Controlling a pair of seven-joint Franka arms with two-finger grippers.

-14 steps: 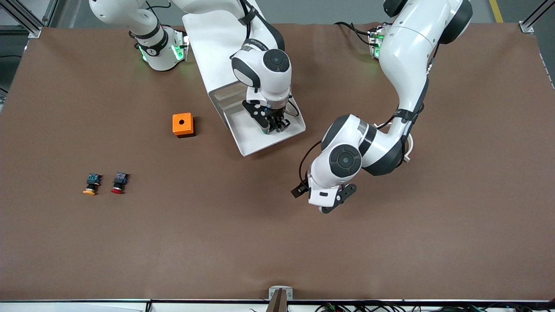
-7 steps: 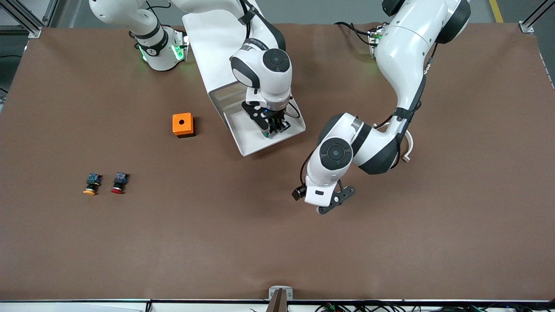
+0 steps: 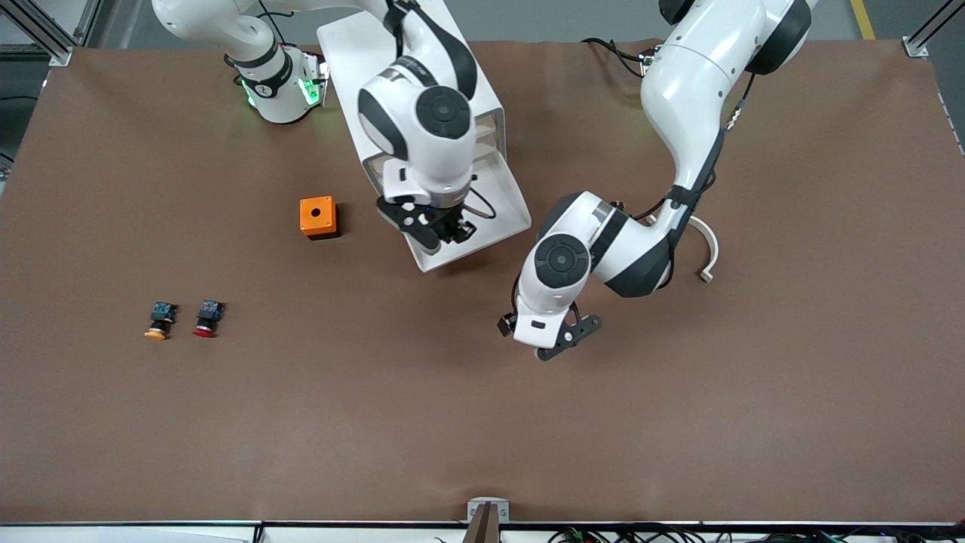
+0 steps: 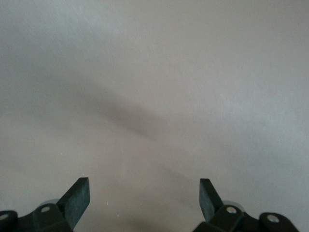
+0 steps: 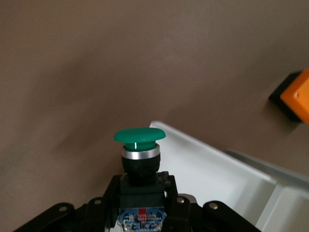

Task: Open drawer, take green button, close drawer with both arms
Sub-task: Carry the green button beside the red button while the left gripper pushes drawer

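Button [image 5: 140, 136], one green, clamped in right gripper [image 3: 445, 232] over drawer [image 3: 503, 197]; left gripper [image 3: 562, 343] spread wide.

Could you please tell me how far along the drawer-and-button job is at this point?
Done: the drawer stands pulled out of the cabinet. In hand: the right pincer is shut on the green button, raised over the drawer's front edge. Left: closing the drawer; the left pincer hangs open above bare table.
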